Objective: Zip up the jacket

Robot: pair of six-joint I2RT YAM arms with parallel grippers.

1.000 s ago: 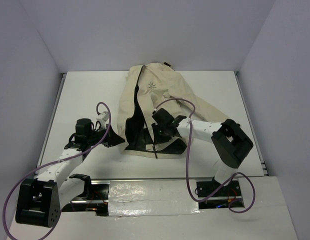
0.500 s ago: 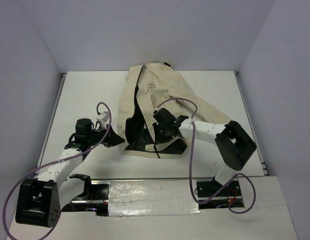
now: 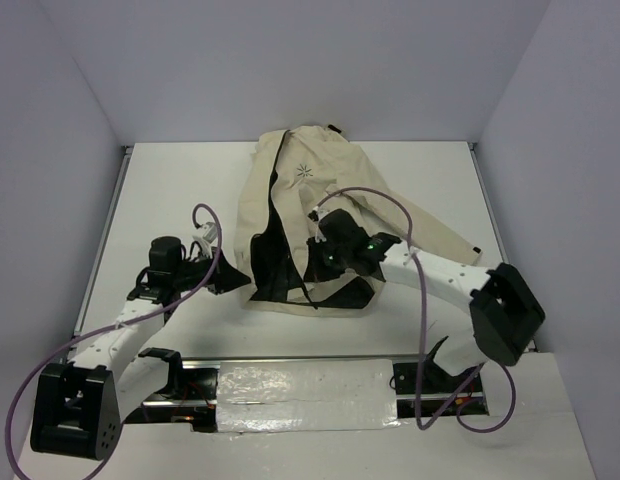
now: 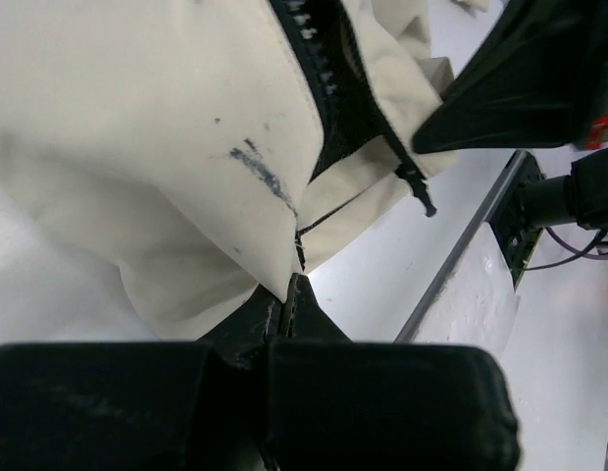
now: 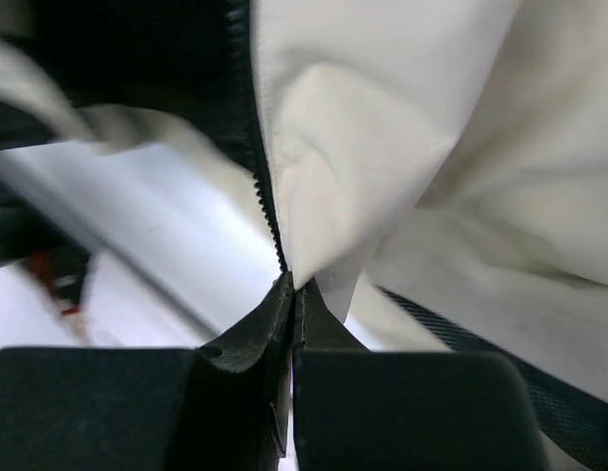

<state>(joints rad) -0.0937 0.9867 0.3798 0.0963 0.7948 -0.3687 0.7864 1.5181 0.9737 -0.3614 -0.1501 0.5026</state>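
Note:
The cream-beige jacket (image 3: 315, 190) lies on the white table, collar at the far side, its front open at the bottom so the dark lining (image 3: 280, 255) shows. My left gripper (image 3: 240, 276) is shut on the jacket's lower left hem corner; in the left wrist view (image 4: 291, 287) the fabric runs into the closed fingertips, with the dark zipper (image 4: 329, 74) and its pull (image 4: 415, 184) beyond. My right gripper (image 3: 315, 264) is shut on the other front edge at the bottom. In the right wrist view (image 5: 294, 287) it pinches cream cloth next to the zipper teeth (image 5: 262, 191).
A metal rail and a taped strip (image 3: 300, 385) run along the near table edge between the arm bases. Purple cables (image 3: 385, 215) loop above both arms. The right arm's black body (image 4: 525, 78) is close in the left wrist view. Grey walls close in the table's sides and back.
My right arm's elbow has swung out to the right and its wrist has turned, now holding the jacket edge, which has shifted slightly. The left arm has barely moved.

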